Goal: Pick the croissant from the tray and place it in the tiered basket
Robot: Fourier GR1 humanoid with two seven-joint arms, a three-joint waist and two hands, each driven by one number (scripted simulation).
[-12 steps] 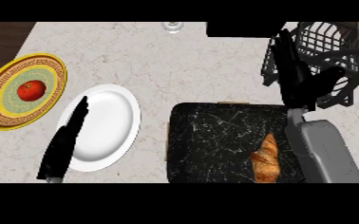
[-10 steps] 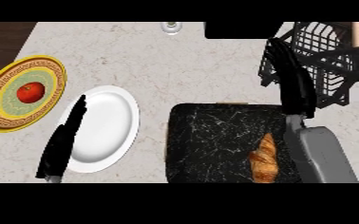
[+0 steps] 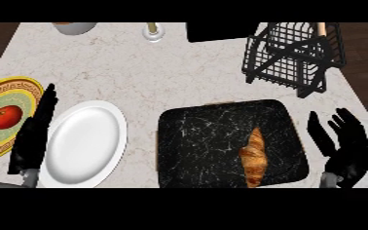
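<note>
A golden croissant [image 3: 253,157] lies lengthwise on the right half of the black marbled tray [image 3: 201,146] at the counter's front. The black wire tiered basket [image 3: 291,58] stands at the back right, apart from the tray. My right hand [image 3: 343,148] is low at the right edge, just beside the tray's right rim, fingers spread and straight, holding nothing. My left hand [image 3: 34,132] rests at the far left with straight fingers pointing up, next to the white plate.
An empty white plate [image 3: 82,143] lies left of the tray. A patterned yellow plate [image 3: 16,95] with a tomato [image 3: 7,117] sits at the left edge. A glass [image 3: 153,30], a cup [image 3: 74,27] and a dark block [image 3: 219,31] line the back.
My right hand has pulled back from up beside the basket down to the tray's right side. The view has shifted, so the basket now shows in full.
</note>
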